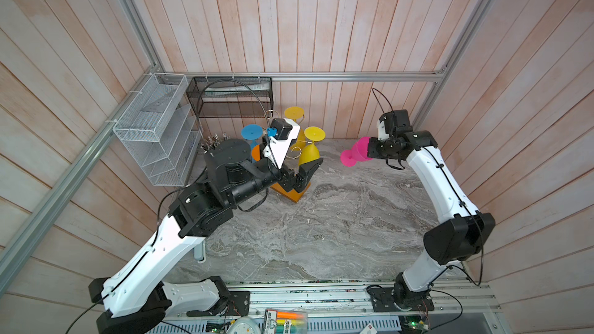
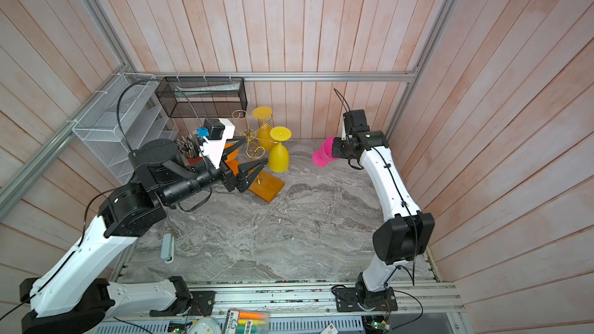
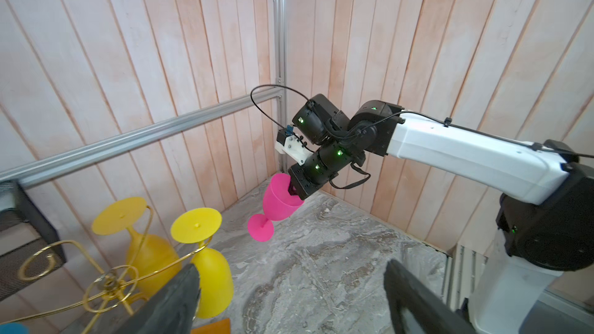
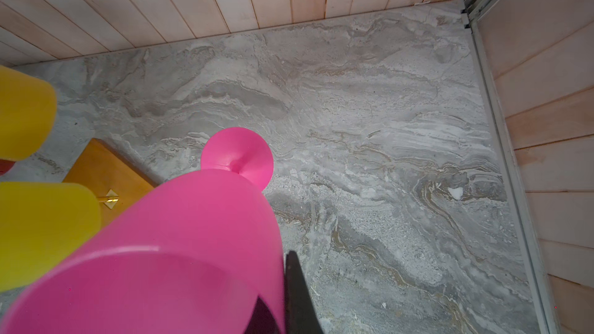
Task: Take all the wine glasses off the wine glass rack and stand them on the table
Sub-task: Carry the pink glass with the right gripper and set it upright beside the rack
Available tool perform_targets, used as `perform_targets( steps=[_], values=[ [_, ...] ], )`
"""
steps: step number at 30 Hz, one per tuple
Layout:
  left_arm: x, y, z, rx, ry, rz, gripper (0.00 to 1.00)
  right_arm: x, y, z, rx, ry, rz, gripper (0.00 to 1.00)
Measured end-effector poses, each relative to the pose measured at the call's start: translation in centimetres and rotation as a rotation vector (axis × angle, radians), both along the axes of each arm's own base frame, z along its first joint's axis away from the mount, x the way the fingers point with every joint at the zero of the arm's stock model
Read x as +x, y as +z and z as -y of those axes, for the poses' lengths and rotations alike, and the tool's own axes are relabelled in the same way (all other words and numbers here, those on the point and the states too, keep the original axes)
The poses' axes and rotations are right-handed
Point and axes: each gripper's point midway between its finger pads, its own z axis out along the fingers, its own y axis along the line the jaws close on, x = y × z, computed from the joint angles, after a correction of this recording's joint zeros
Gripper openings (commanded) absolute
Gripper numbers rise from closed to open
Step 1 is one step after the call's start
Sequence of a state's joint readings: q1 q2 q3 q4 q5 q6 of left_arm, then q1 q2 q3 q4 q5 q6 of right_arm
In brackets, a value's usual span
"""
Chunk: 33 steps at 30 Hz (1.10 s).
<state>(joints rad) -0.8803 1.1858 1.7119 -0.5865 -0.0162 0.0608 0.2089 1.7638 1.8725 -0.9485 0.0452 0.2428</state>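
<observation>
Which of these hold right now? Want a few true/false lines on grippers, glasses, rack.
1. The right gripper is shut on the pink glass. True.
2. Two yellow glasses hang foot-up on the rack. True.
3. The left gripper holds a yellow glass. False: it is open and empty, beside the rack.
4. The pink glass hangs on the rack. False: it is clear of the rack, gripped at its rim.
5. The rack lies on its side. False: it stands upright, base on the table.
</observation>
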Motion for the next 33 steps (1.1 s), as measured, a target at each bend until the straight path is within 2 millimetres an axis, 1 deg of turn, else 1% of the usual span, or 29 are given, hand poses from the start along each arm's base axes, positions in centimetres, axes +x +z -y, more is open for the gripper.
perform_targets(
  steps=[3, 5, 8, 10, 13, 16, 19, 23, 28, 33],
  values=[
    [0.5, 0.1, -1.4, 0.036, 0.065, 0.023, 0.92, 2.4, -1.8, -0.3, -0.030, 0.006, -0.049, 0.00],
    [1.1, -0.5, -2.0, 0.065, 0.098, 0.020, 0.92, 4.0, -3.0, -0.5, -0.050, 0.008, -0.079, 0.00],
    [2.1, -1.4, -3.0, 0.097, 0.145, -0.001, 0.92, 5.7, -5.0, -0.8, -0.081, 0.012, -0.129, 0.00],
    [2.5, -1.7, -3.5, 0.108, 0.164, -0.010, 0.91, 6.3, -6.4, -1.1, -0.096, 0.015, -0.160, 0.00],
    [2.7, -2.2, -3.8, 0.119, 0.175, -0.024, 0.92, 6.8, -8.3, -1.3, -0.116, 0.019, -0.205, 0.00],
    [2.9, -2.7, -4.0, 0.127, 0.182, -0.036, 0.92, 7.0, -9.7, -1.5, -0.126, 0.022, -0.233, 0.00],
    [3.0, -3.2, -4.0, 0.132, 0.183, -0.050, 0.92, 7.5, -10.4, -1.6, -0.129, 0.022, -0.240, 0.00],
    [3.0, -3.4, -4.0, 0.131, 0.184, -0.061, 0.91, 8.1, -10.7, -1.8, -0.127, 0.022, -0.234, 0.01],
    [2.9, -3.3, -4.1, 0.119, 0.186, -0.066, 0.91, 8.4, -10.6, -1.8, -0.123, 0.018, -0.226, 0.16],
    [2.8, -3.3, -4.2, 0.114, 0.187, -0.070, 0.92, 8.7, -10.3, -1.9, -0.120, 0.018, -0.208, 0.25]
  ],
)
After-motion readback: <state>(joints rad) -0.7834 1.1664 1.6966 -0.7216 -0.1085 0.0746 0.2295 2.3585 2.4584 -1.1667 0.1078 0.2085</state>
